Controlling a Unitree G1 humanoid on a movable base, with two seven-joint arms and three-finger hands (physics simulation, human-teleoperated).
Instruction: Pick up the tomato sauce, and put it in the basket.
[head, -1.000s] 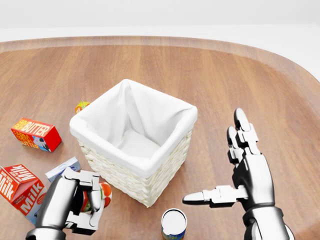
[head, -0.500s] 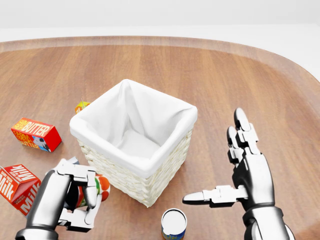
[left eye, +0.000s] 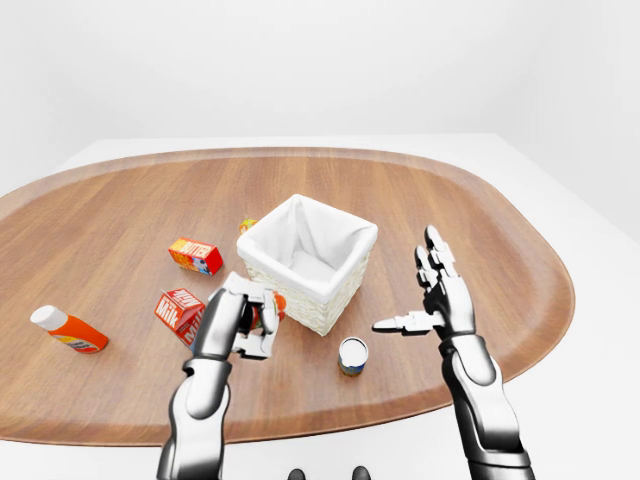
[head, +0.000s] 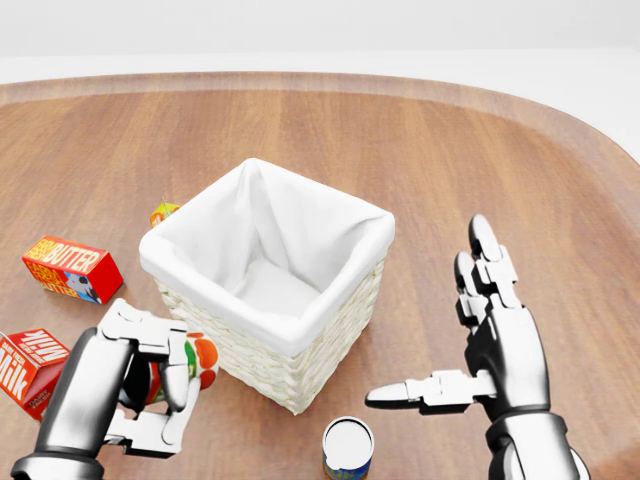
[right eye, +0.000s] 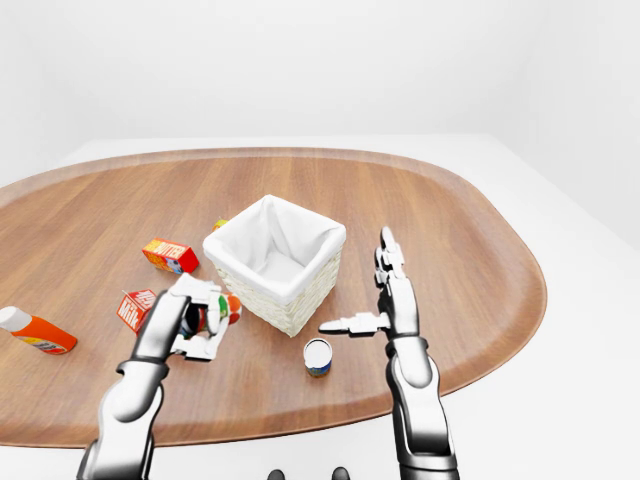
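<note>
On the oval wooden table, the left hand has its fingers wrapped round the tomato sauce at the basket's eight o'clock, while the right hand hovers with fingers spread.

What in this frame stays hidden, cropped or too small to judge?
- Tomato sauce: mostly covered by the left hand in all views; its label is unreadable.
- Milk carton: cut by the head view's left edge.
- Small item beside the basket: partly hidden by its rim, too small to identify.
</note>
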